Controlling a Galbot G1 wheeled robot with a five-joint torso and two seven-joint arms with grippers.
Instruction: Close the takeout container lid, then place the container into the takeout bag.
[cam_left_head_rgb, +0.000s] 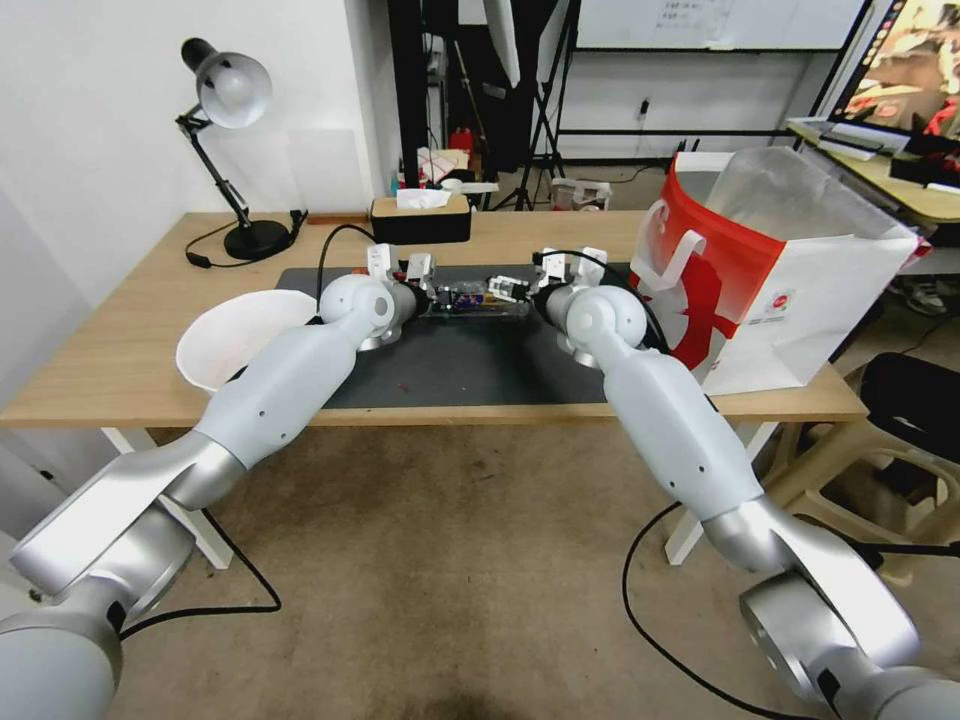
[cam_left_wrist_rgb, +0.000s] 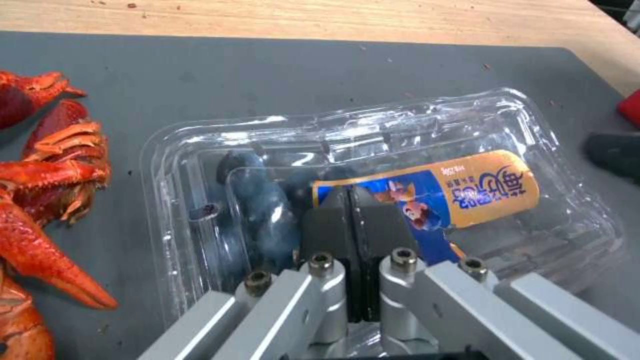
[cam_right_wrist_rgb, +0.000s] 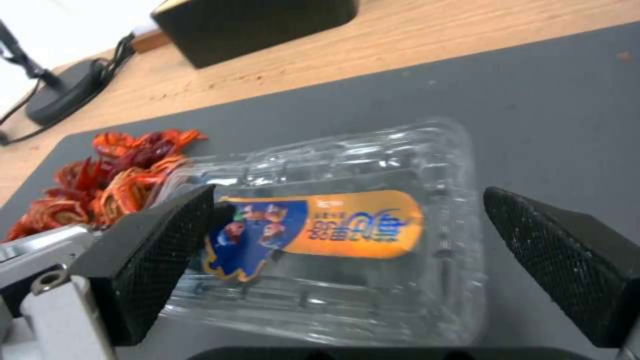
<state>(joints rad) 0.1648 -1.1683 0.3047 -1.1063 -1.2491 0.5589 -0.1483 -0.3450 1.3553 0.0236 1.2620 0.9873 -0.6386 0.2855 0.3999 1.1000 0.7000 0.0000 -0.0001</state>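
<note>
**Both grippers at the clamshell, lid down**

Jaws, left: pressed fully together, holding nothing; my left gripper rests its tips on the lid, at the blue end of the sticker.

Jaws, right: spread wide, holding nothing; my right gripper is at the takeout container's right end, one pad over it and the other beyond its short edge, neither clearly touching.

Takeout container: on the dark mat, between my two wrists. Lid lies flat over the base. Long axis runs left to right across the table, one end toward each gripper; the sticker runs along it. Blueberries show through the plastic at my left gripper's end.

Takeout bag: upright on the wooden table, mouth open upward, to my right, well apart from the container.

Red crayfish: on the mat, just beside the container.

White bowl: tilted, at the mat's left edge.
</note>
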